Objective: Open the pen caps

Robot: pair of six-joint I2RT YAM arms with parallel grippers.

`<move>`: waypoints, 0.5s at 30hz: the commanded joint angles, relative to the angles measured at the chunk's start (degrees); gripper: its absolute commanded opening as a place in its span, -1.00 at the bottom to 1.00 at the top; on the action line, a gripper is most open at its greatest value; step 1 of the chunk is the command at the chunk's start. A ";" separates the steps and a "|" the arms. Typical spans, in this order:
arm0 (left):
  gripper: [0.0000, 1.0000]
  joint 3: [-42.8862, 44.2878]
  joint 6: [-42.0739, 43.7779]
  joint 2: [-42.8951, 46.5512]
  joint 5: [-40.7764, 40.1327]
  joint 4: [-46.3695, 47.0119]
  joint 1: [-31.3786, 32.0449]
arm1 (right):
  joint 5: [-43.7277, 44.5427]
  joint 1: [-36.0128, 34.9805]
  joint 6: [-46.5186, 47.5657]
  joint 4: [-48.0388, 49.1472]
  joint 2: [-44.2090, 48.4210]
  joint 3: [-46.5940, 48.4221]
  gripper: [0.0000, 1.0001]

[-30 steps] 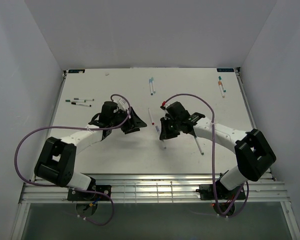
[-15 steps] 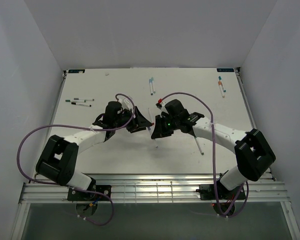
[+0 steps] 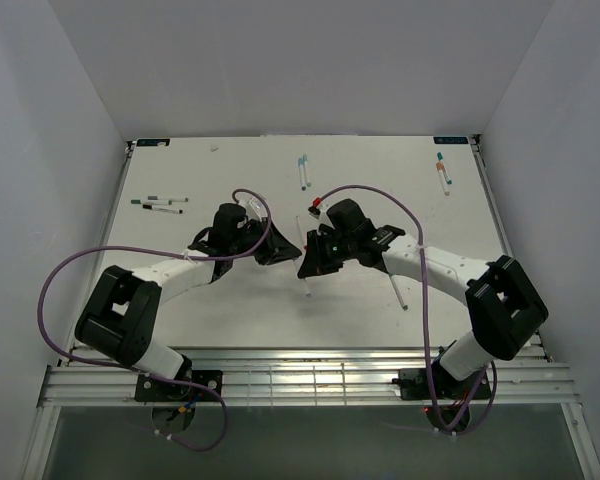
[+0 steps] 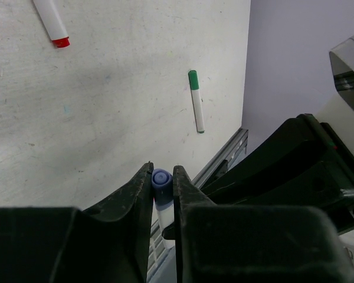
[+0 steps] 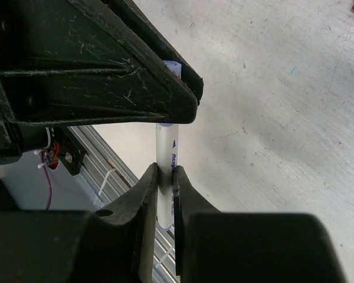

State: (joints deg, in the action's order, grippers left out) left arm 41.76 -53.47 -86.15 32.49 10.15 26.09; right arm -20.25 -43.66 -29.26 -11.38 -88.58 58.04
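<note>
Left fingers (image 4: 135, 197) clamping one blue cap (image 4: 161, 177), right fingers (image 5: 146, 197) clamping one white barrel (image 5: 164, 147)

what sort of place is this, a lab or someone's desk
Most likely a robot lab test cell: a white table boxed in by plain walls, two arms mounted at a metal rail, marker pens scattered.

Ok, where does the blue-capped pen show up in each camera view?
Top external: blue-capped pen mid-table, held between left tool and right tool.
Left wrist: bottom centre, cap pinched.
Right wrist: centre, white barrel pinched.
Shared landmark: ribbed metal rail along the near edge.
</note>
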 commanded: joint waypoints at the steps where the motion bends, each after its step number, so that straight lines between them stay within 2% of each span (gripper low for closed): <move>1: -0.85 0.87 0.48 0.81 -0.24 0.57 0.28 | -0.06 -0.37 0.34 3.11 0.33 1.20 -0.69; 2: -0.98 0.87 0.39 0.81 -0.15 0.57 0.19 | 0.21 -0.37 0.51 3.03 -0.01 1.20 -0.54; 4: -1.00 0.69 0.04 0.89 0.03 0.40 0.28 | 0.91 -0.37 0.78 2.94 -1.07 1.81 -0.17; 6: -1.00 0.78 -0.14 1.07 0.12 -0.04 0.28 | 1.00 -0.46 1.13 2.94 -2.03 2.51 -0.14; 9: -1.00 1.83 -0.14 1.51 -0.93 -2.32 0.28 | 0.92 -0.37 1.13 3.38 -4.06 3.48 -0.28; 12: -1.00 2.45 0.21 2.21 -2.43 -3.99 0.28 | 0.04 -0.55 0.87 3.81 -5.73 4.27 -0.59; 13: -1.00 3.41 0.21 2.47 -2.87 -4.61 0.28 | 0.12 -0.64 0.87 3.82 -5.99 4.19 -0.77; 15: -1.00 4.55 0.12 2.30 -4.18 -6.37 0.28 | 0.73 -0.99 1.30 3.38 -6.52 4.10 -0.85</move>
State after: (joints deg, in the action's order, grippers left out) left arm 42.63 -53.34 -86.15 29.34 5.74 26.06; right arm -20.32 -44.18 -28.88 -9.15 -94.15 60.27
